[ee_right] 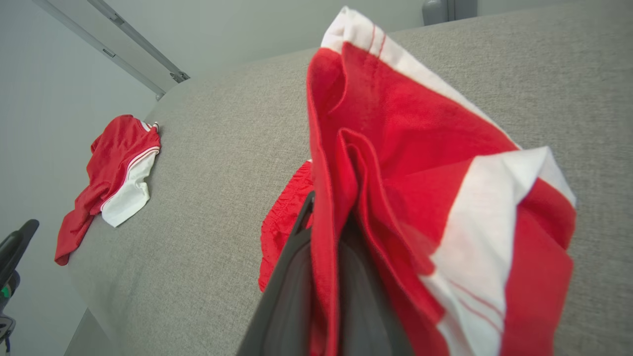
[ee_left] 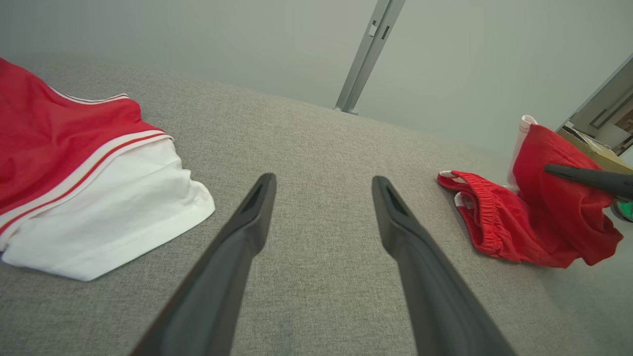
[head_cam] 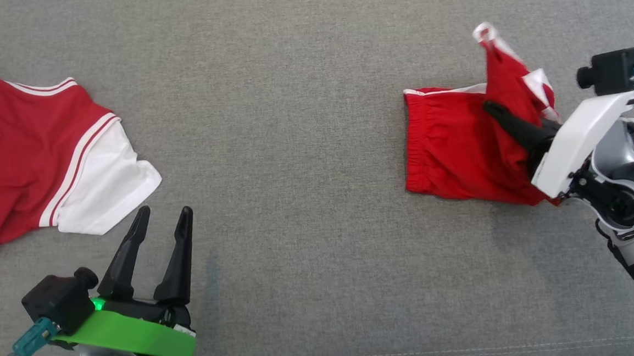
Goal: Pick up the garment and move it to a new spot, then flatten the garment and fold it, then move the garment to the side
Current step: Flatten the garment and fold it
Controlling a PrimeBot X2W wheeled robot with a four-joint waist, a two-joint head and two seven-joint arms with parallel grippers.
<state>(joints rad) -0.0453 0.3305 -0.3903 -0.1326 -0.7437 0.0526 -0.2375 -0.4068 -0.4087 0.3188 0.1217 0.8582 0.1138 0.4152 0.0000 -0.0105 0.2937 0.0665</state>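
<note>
Risk: right gripper (head_cam: 491,108) is pinched shut on just a thin fold of the red shorts (head_cam: 453,147), so the fabric could slip out or drag bunched on the lift. Left gripper (head_cam: 165,212) hovers with jaws apart (near the shirt (head_cam: 18,152), not touching). Shorts sit right on the grey surface (head_cam: 304,146): waistband flat, white-trimmed leg raised and crumpled.

One shirt (head_cam: 29,157), perhaps one pair of shorts (head_cam: 447,148), two tools (head_cam: 161,216) (head_cam: 489,107)
</note>
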